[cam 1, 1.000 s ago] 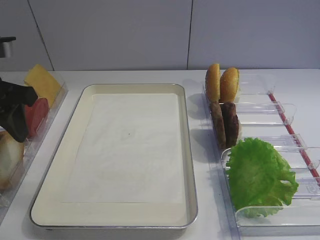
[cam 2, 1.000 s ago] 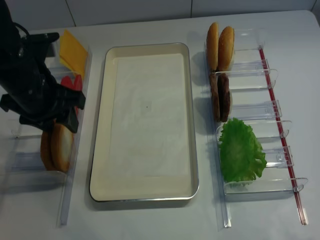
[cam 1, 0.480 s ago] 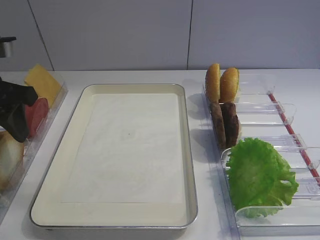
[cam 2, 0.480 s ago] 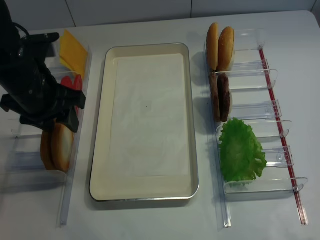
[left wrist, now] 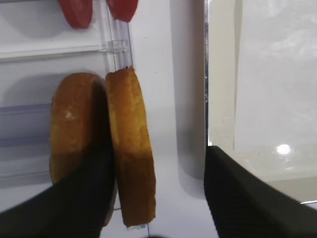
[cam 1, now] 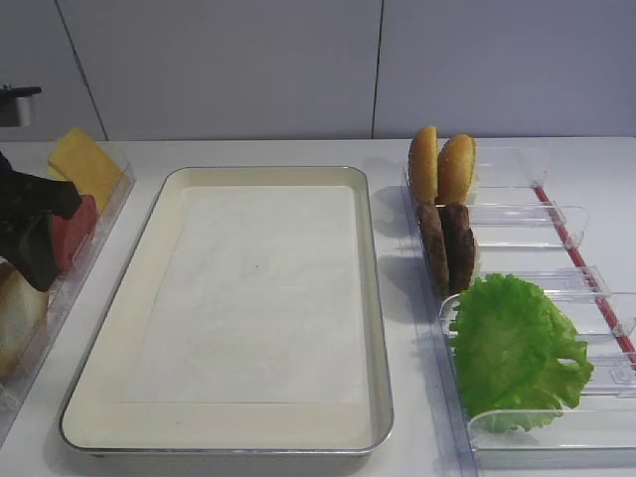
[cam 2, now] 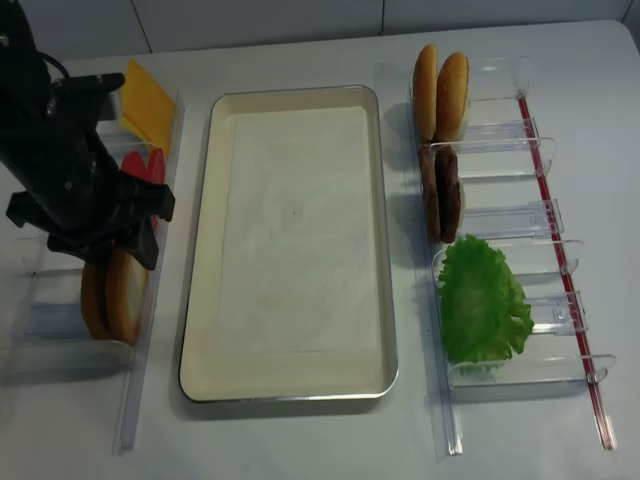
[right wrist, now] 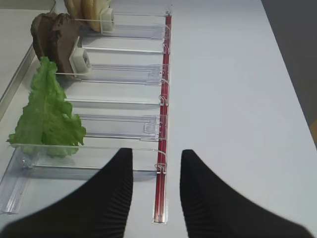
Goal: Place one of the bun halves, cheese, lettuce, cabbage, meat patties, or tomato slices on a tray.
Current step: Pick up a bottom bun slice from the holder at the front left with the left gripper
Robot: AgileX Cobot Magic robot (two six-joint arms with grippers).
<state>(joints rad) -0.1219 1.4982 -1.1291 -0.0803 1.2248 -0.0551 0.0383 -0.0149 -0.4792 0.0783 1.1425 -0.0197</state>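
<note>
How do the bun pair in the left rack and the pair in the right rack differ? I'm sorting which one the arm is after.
The left bun pair sits at the near end of its rack, under the left gripper; the right bun pair sits at the far end, with no gripper near. One left bun shows a pale cream face; the right buns look orange-golden. Both pairs stand on edge in clear racks.

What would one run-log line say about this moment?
left gripper: jaws apart, straddling one bun half in the left rack | right gripper: open, holding nothing | tray: no food on it
</note>
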